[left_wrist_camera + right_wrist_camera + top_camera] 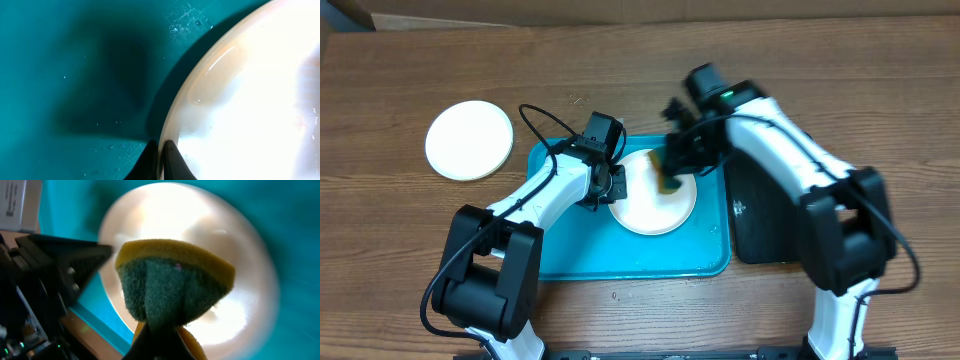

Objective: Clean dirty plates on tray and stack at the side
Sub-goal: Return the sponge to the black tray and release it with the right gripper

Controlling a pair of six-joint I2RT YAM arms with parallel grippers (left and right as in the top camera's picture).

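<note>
Underneath everything, the brown wooden table fills the overhead view, and near its middle lies the large turquoise-blue rectangular plastic tray with its raised rim. Just beside the tray's right edge sits a smaller, narrow black tray, partly covered by the right arm. Well off the tray's left edge, on bare wood, rests a round flat white plate, apart from both grippers. A second round white plate lies inside the tray, toward its upper right part. Both grippers crowd in over it, so part of its upper half is covered.

A yellow foam sponge with a dark green scouring face hangs over that plate's upper right part. Whether it touches the surface cannot be told. The right gripper has its fingers pressed tight on the sponge, squeezing it into a fold. At the side of the plate nearest the tray's left edge, the left gripper has its two dark fingertips nearly together. They pinch the plate's rim between them, one tip on the inner side and one on the tray side.

The right wrist view is blurred. In the left wrist view the plate is cut off by the frame, and glare washes out its surface, so no smear can be made out there.
</note>
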